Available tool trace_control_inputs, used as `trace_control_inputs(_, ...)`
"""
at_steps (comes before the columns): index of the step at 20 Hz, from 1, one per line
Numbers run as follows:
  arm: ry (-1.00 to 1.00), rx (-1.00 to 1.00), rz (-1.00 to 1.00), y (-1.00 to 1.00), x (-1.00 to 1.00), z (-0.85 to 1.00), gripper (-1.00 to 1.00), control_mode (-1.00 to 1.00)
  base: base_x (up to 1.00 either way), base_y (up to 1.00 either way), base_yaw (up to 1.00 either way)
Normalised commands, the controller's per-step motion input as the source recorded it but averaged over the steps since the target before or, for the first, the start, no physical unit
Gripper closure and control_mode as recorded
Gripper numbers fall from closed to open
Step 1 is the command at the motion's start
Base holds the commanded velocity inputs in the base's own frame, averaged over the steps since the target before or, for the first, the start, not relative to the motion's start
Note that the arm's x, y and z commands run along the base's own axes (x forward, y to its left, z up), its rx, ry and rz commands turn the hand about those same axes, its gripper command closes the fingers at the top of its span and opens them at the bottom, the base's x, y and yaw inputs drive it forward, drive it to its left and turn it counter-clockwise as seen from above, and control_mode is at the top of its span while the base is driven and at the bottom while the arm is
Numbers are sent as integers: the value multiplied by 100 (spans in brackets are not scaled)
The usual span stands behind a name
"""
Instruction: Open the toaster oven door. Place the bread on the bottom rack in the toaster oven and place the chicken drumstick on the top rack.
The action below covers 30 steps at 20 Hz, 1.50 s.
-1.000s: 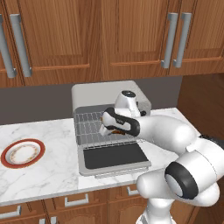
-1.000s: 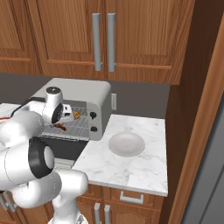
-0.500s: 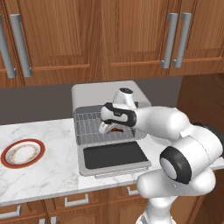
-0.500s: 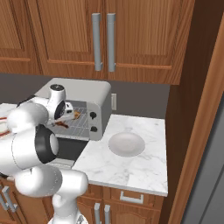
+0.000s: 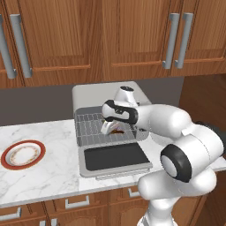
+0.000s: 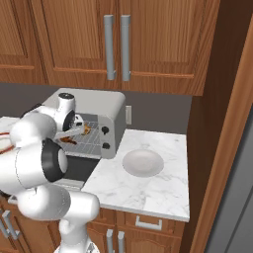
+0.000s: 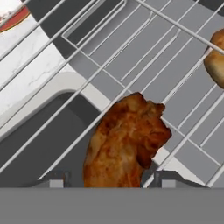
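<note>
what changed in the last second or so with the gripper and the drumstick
The gripper has brought its fingers around the chicken drumstick, which still lies on the top rack. The arm straightened a little at the toaster oven. The toaster oven door stays open, and the red-rimmed plate stays put.

The toaster oven [image 5: 88,95] has a smooth, matt light-grey metal shell, and its lowered door [image 5: 115,157] carries dark, flat glass in a grey frame. The racks [image 7: 144,57] are thin silvery wire. The drumstick [image 7: 124,142] looks rough and crusty, orange-brown. The worktop [image 5: 39,181] is polished white marble with grey veins. The cupboards [image 6: 74,39] are satin-finished wood with brushed metal handles [image 6: 116,47].
</note>
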Motion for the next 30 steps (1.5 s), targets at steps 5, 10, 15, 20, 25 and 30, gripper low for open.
trace_control_inputs(5, 0, 0, 1, -1, -22, 4, -100, -100, 0, 0, 0)
trace_control_inputs(10, -2, 0, 0, -2, -38, 25, -100, -100, 0, 0, 0)
trace_control_inputs(15, 0, 0, -4, -11, -66, 17, -100, -100, 0, 0, 0)
trace_control_inputs(20, 0, -2, -16, 0, -77, 0, -100, -100, 0, 0, 0)
trace_control_inputs(25, 3, 0, -27, 0, -57, -21, -100, -100, 0, 0, 0)
trace_control_inputs(30, 8, 0, -36, 0, -3, -45, -100, -100, 0, 0, 0)
